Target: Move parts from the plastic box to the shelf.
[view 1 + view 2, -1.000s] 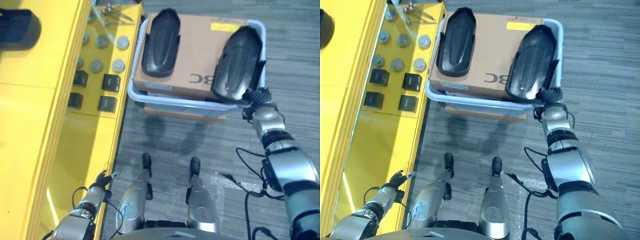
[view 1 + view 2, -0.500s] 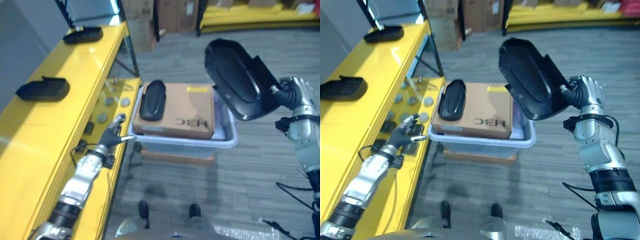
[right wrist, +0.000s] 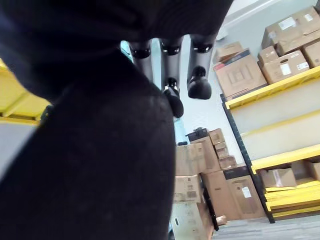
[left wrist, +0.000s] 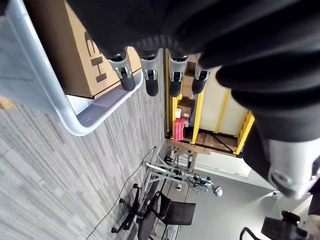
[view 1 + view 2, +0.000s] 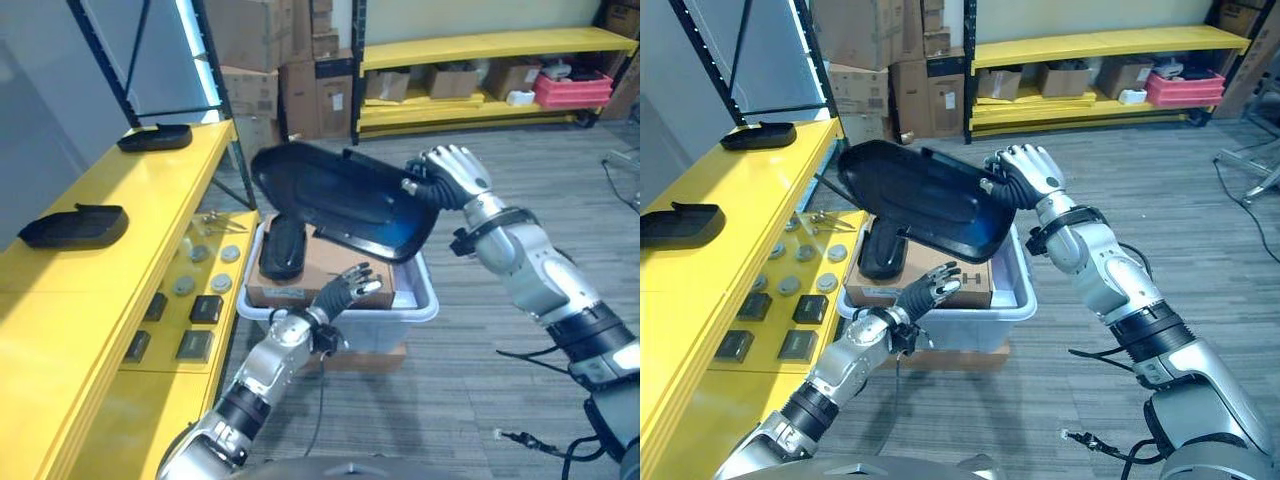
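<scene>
Right hand [image 5: 452, 176] mid-frame, fingers curled round a big black shell part [image 5: 335, 198], raised over the plastic box [image 5: 420, 305], left hand [image 5: 345, 292] loosely spread below, yellow shelf [image 5: 60, 300] far left.

Large dark block letters showing on the side of the brown cardboard box [image 4: 75, 45] sitting in the plastic box [image 4: 60, 107], small labels on stacked background cartons [image 3: 240, 75] staying too small to read

The held black part [image 5: 340, 200] hides the plastic box's [image 5: 425, 305] far side.
</scene>
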